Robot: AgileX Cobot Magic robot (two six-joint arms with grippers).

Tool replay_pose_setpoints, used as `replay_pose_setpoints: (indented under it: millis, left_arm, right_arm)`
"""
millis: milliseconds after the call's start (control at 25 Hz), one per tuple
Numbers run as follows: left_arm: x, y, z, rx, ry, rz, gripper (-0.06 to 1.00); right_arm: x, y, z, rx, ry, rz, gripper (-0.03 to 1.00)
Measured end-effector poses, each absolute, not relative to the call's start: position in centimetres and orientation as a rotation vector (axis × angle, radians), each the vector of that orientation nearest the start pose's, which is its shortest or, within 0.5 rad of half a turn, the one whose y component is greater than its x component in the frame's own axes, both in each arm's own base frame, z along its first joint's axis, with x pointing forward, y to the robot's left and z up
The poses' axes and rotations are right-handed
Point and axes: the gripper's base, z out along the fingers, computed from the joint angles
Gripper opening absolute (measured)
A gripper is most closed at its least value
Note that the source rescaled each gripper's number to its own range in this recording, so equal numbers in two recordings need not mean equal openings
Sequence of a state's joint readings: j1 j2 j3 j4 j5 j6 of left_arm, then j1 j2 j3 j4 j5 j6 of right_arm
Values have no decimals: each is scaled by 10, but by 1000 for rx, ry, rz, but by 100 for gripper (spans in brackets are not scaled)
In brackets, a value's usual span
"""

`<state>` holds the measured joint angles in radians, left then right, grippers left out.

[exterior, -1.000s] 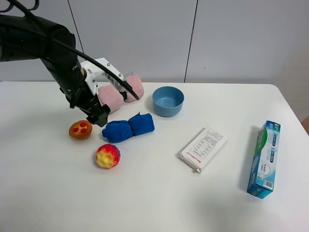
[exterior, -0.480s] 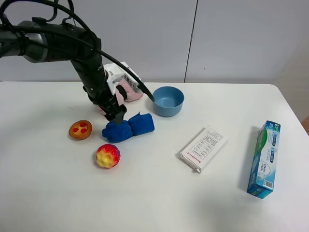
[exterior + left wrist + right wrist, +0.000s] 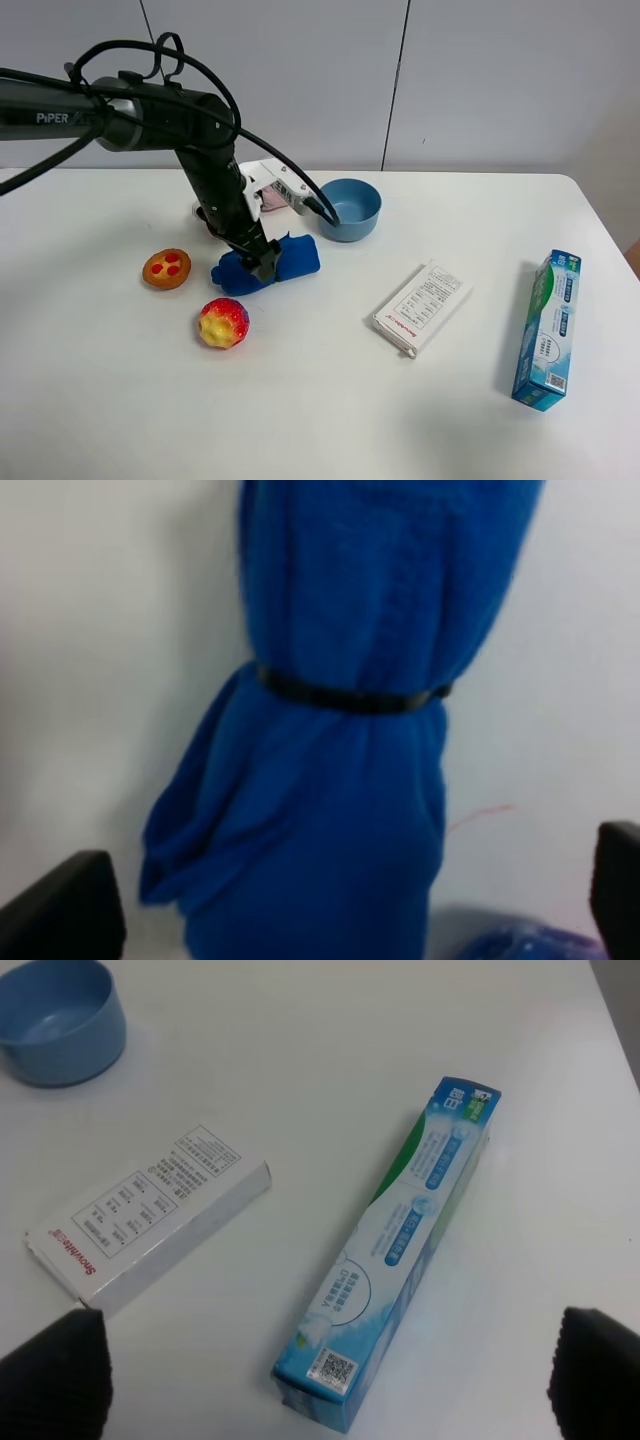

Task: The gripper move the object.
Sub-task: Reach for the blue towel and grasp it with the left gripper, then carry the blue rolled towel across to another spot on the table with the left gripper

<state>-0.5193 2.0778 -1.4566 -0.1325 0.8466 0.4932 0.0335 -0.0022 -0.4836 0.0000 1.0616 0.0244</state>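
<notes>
A blue rolled cloth (image 3: 297, 256) tied with a black band (image 3: 350, 696) lies on the white table (image 3: 320, 400), left of centre. My left gripper (image 3: 264, 266) is down at the cloth's left half. In the left wrist view the cloth (image 3: 340, 780) fills the picture and the gripper (image 3: 340, 905) is open, with one dark fingertip (image 3: 62, 905) on each side of the cloth. My right gripper (image 3: 320, 1375) is open and empty, above the table near a blue-green toothpaste box (image 3: 400, 1240). It is out of the high view.
An orange tart toy (image 3: 166, 268) lies left of the cloth and a red-yellow fruit toy (image 3: 223, 322) in front of the cloth. A blue bowl (image 3: 350, 208) stands behind it. A white box (image 3: 422, 307) and the toothpaste box (image 3: 547, 328) lie to the right. A pink cloth is mostly hidden behind my left arm.
My left arm has swung right, from above the orange tart toy to the blue cloth, and come down over it. The objects have not moved.
</notes>
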Motion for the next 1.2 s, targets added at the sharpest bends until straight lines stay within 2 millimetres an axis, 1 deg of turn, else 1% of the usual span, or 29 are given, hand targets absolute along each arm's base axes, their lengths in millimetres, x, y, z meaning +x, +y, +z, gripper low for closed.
replay_pose_setpoints:
  millis: [160, 240, 440, 680, 760, 840, 920, 1000, 1040, 1080, 1200]
  left_arm:
    - [357, -222, 150, 1372, 2562, -171, 89]
    - [358, -224, 144, 1377, 2565, -176, 89]
    - [359, -224, 117, 1422, 2601, -174, 89]
    - [362, -226, 99, 1463, 2575, -161, 89]
    - [363, -225, 97, 1462, 2576, -161, 86]
    - [364, -224, 97, 1462, 2574, -159, 72]
    - [363, -223, 96, 1467, 2583, -159, 42]
    - [362, -222, 96, 1477, 2599, -164, 17]
    - [361, -222, 96, 1479, 2605, -165, 11]
    - [361, -222, 96, 1475, 2610, -166, 8]
    - [361, -222, 97, 1435, 2639, -172, 6]
  right_arm:
    - [-3, 0, 273, -10, 2060, 36, 100]
    - [-3, 0, 273, -9, 2060, 36, 100]
    - [-3, 0, 273, -9, 2060, 36, 100]
    - [-3, -1, 273, -9, 2059, 26, 100]
    - [-3, -1, 273, -6, 2059, 20, 100]
    - [-3, -1, 273, -3, 2059, 20, 100]
    - [-3, -1, 273, 0, 2059, 21, 100]
    - [-3, -1, 273, 4, 2059, 24, 100]
    - [-3, -1, 273, 6, 2059, 25, 100]
    - [-3, -1, 273, 6, 2059, 25, 100]
    - [-3, -1, 273, 6, 2059, 25, 100]
